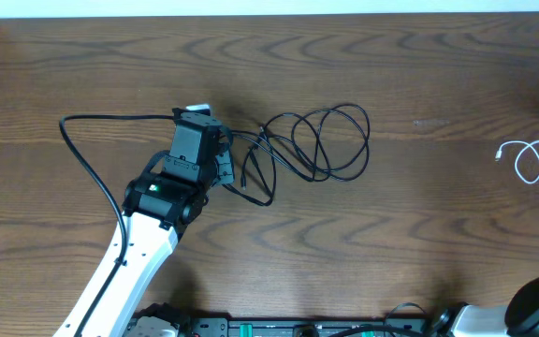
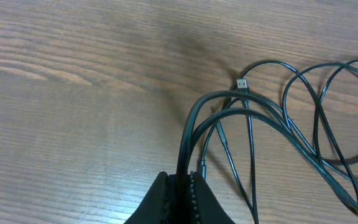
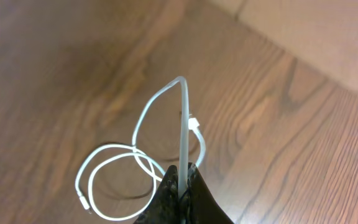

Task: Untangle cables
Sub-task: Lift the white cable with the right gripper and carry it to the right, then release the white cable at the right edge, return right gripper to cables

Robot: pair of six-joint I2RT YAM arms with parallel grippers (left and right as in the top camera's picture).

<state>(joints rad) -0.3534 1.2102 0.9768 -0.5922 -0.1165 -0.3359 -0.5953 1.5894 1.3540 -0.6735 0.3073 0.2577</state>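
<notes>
A brown wood-grain desk [image 1: 419, 234] fills the view; a pale strip [image 1: 251, 7] runs along its far edge.

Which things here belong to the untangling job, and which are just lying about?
Job: black cables, pinched in the left gripper; white cable, pinched in the right gripper.
Not the job: table; base wiring at the near edge.

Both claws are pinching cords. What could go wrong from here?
The left gripper pinches two strands of black cable at once, so pulling could tighten the loops rather than free them. A loose plug lies among those loops and might snag. The right gripper holds the white cable by a narrow pinch; it could slip out.
</notes>
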